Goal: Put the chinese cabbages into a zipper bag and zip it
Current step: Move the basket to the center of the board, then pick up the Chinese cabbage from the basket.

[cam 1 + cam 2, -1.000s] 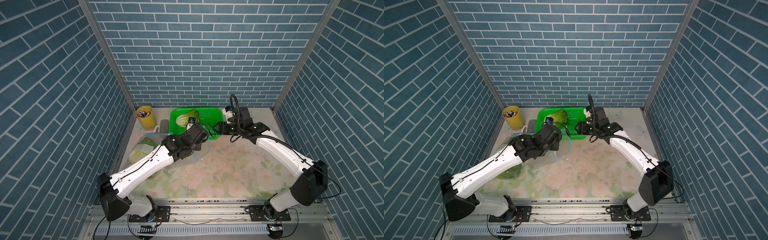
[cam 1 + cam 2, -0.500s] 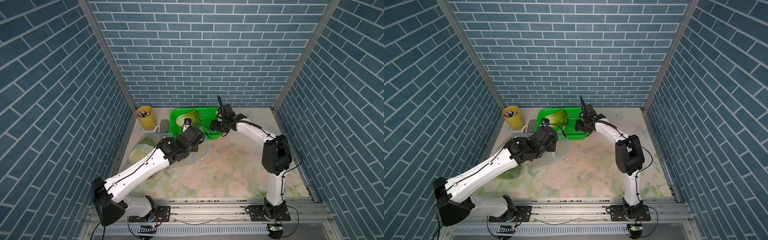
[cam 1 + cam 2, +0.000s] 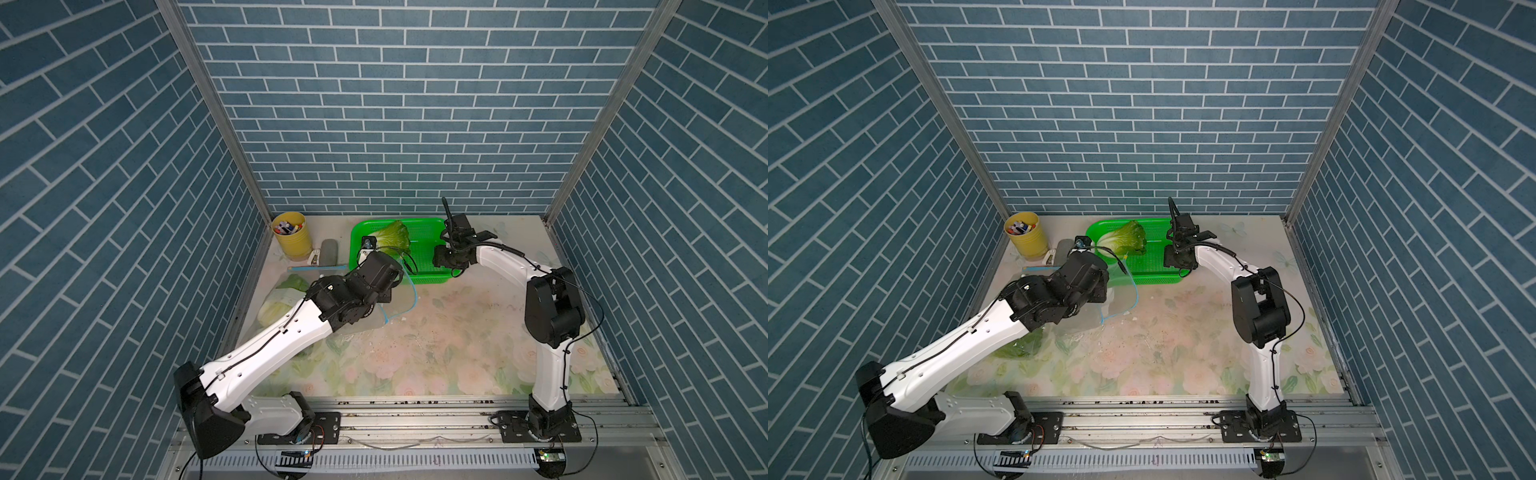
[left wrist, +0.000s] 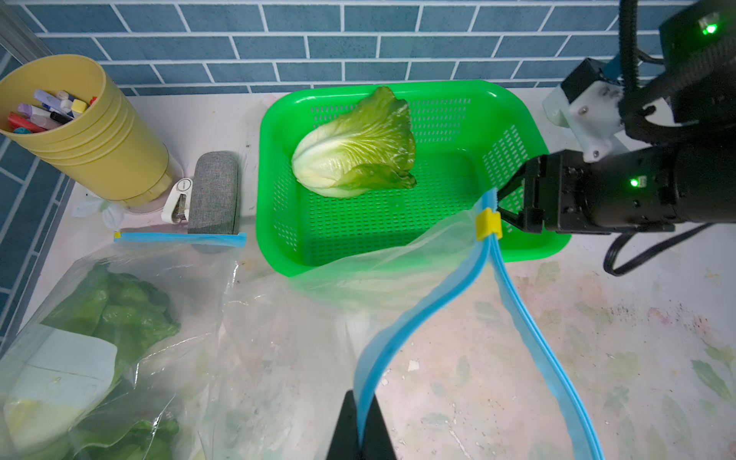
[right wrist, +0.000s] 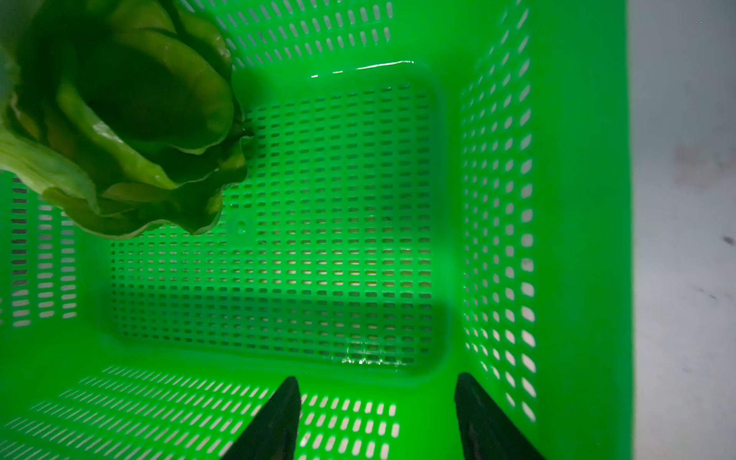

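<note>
One chinese cabbage (image 4: 354,151) lies in the left half of the green basket (image 4: 513,119), seen in both top views (image 3: 392,239) (image 3: 1124,241). A clear zipper bag (image 4: 318,318) lies open in front of the basket, with a blue zip strip (image 4: 402,338) and a yellow slider (image 4: 488,225). My left gripper (image 4: 363,422) is shut on the zip strip's near side and holds the bag's mouth up. My right gripper (image 5: 376,402) is open with nothing between its fingers. It hangs inside the basket's right half, apart from the cabbage (image 5: 119,119).
A second bag (image 4: 99,338) with green leaves and a white label lies at the left, its blue zip (image 4: 179,237) shut. A yellow cup of pens (image 3: 291,235), a grey case (image 4: 215,191) and a small white stapler (image 4: 177,199) stand at the back left.
The right arm has folded its elbow up, and its gripper stays over the basket's right half. The left gripper has drifted slightly left with the bag's edge.
</note>
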Robot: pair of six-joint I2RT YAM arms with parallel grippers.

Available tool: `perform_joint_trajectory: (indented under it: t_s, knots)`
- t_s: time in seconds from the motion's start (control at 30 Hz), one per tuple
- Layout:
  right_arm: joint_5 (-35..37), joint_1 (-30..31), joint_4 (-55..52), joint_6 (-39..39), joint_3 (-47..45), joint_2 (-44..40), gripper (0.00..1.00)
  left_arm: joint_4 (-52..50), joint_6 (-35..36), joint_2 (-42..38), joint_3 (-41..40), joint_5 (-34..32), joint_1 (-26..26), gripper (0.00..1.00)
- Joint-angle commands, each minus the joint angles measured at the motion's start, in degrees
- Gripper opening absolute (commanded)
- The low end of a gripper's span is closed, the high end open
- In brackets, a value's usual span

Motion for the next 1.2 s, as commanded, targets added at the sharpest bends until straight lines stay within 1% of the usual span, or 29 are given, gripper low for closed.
perform_joint_trajectory:
  t_s: [0.0,0.07,0.13,0.27,0.37,0.43,0.53,0.6,0.67,0.83,0.93,1.07,1.17]
  knots:
    - [4.4,-1.8,-3.2,0.2,-6.5,-4.5,0.63,-1.1,0.3,-1.1,-1.0,-1.0,0.5,0.0]
    - [3.8,-2.4,-2.0,1.2,-10.0,-7.2,0.63,-1.1,0.3,-1.0,-1.1,-1.1,0.6,0.0]
    - [2.5,-2.7,-1.8,1.4,-11.4,-9.1,0.64,-0.9,0.2,-0.8,-1.2,-1.1,0.9,0.0]
    - [-3.4,-2.9,2.1,0.2,-10.8,-11.6,0.65,0.0,0.2,-0.4,-1.3,-0.7,1.0,0.0]
    - [-7.0,-2.9,3.9,-0.8,-7.9,-11.0,0.65,0.4,0.0,0.0,-1.3,0.2,1.1,0.0]
    - [-9.5,-3.1,5.0,-1.2,-5.7,-9.6,0.66,1.0,0.0,0.0,-1.8,0.6,1.0,0.0]
    - [-16.5,-3.4,8.1,-0.8,-2.9,-7.4,0.66,1.3,-0.1,-0.1,-2.0,0.7,1.1,0.0]
    - [-19.0,-3.5,9.7,-0.2,-1.0,-5.7,0.69,1.4,0.0,-0.3,-2.3,0.6,1.1,0.0]
    - [-20.1,-3.5,10.7,-0.1,1.1,-3.7,0.71,1.4,0.0,-0.4,-2.4,0.4,1.1,0.0]
    - [-20.9,-3.7,8.8,0.6,8.1,2.5,0.72,1.7,0.0,-0.2,-2.5,1.0,1.1,0.0]
    - [-21.4,-3.9,8.7,1.1,10.2,5.4,0.73,1.7,0.1,-0.3,-2.6,0.6,1.1,0.0]
    - [-24.5,-4.0,7.2,0.5,15.0,9.7,0.74,2.0,0.1,-0.1,-2.7,0.7,1.1,0.0]
    - [-26.3,-4.0,7.6,0.4,17.0,12.1,0.74,1.8,0.3,0.3,-2.4,0.5,1.1,0.0]
